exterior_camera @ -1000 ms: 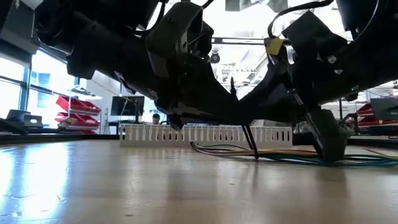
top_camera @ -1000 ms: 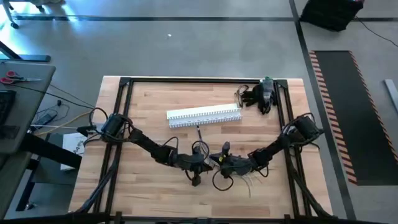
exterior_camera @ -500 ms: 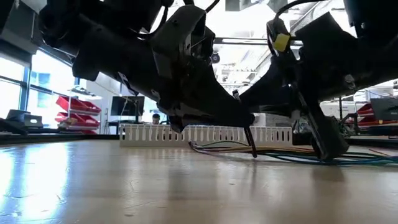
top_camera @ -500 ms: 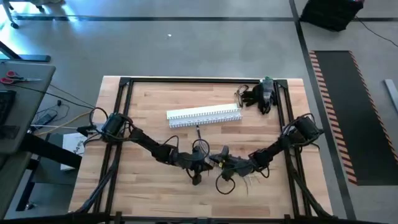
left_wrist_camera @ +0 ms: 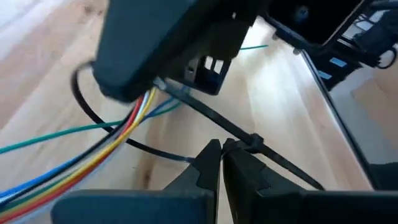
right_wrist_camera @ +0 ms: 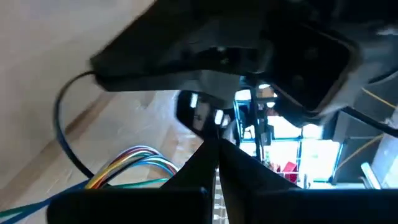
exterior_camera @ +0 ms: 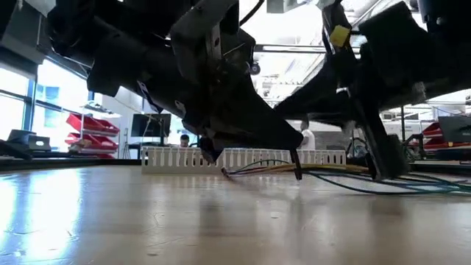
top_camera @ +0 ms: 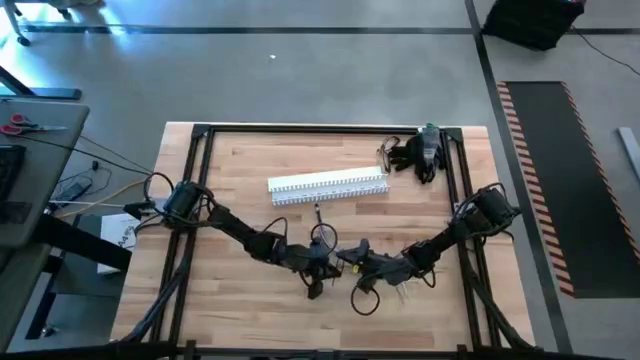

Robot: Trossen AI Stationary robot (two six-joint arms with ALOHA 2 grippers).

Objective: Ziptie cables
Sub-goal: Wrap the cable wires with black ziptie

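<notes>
My left end effector point(top_camera: 318, 262) and right end effector point(top_camera: 352, 262) meet low at centre frame in the high view, tips facing, with the cables point(top_camera: 362, 296) between and just below them.

Left end effector: fingers point(left_wrist_camera: 208, 163) clenched, with the black zip tie point(left_wrist_camera: 255, 142) running just past the tips. It looks pinched there, but I cannot confirm contact.

Right end effector: fingers point(right_wrist_camera: 214, 158) pressed together. Their tips show plainly below the left arm's body in the right wrist view, and I record it only as clenched.

Location of work: the cables lie on the bench point(top_camera: 240, 310) in the lower middle of the frame. In the left wrist view the coloured strands point(left_wrist_camera: 118, 137) are gathered into one bundle; a dark loop point(top_camera: 364, 301) spills toward the bottom of the high view.

Governing relation: the bundle's long axis runs roughly left to right in the low view, close under both tips. Neither arm is clearly nearer.

Surroundings: slotted white channel point(top_camera: 328, 185) above centre, apart from the work; a dark tool cluster point(top_camera: 417, 152) at upper right. In my judgement, the arms crowding each other is the main obstruction.
</notes>
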